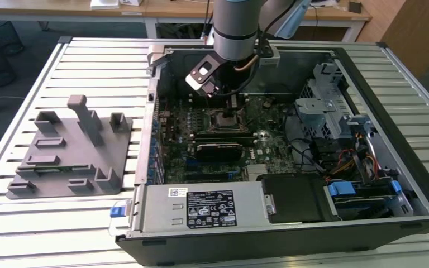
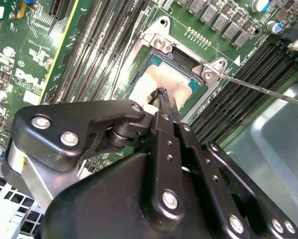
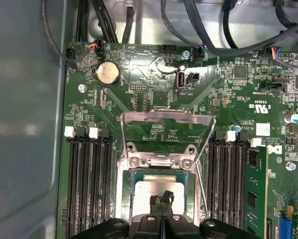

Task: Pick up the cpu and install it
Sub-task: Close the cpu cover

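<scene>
exterior view: high, oblique, distant, whole computer case (image 1: 289,241) | both wrist views: close, downward past gripper (image 2: 161,97) (image 3: 161,199) | shared: socket (image 1: 220,123) (image 2: 161,42) (image 3: 158,162)

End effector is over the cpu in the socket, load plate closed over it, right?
No: the load plate stands open, swung back clear of the cpu, as the first wrist view shows. The end effector is over the cpu.

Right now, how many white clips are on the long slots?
4 in the first wrist view: two white clips each side of the socket. Others may be hidden.
</scene>
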Action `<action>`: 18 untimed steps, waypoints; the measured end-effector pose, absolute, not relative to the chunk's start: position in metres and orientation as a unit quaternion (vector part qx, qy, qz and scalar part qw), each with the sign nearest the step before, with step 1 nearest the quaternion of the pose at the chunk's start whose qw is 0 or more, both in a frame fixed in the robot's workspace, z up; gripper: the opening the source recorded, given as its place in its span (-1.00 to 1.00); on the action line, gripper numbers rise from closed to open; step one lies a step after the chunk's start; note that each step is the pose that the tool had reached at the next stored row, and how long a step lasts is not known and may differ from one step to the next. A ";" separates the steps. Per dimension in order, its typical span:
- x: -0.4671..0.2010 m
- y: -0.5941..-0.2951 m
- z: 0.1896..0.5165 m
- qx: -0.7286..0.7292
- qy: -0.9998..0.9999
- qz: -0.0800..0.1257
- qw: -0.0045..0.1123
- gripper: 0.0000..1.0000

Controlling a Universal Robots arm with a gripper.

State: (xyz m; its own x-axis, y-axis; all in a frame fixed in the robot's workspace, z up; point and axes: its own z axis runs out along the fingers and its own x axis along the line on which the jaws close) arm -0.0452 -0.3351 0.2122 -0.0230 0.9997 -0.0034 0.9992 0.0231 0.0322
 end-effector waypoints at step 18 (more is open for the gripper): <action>-0.046 -0.332 0.230 0.699 0.715 0.010 0.013 -0.79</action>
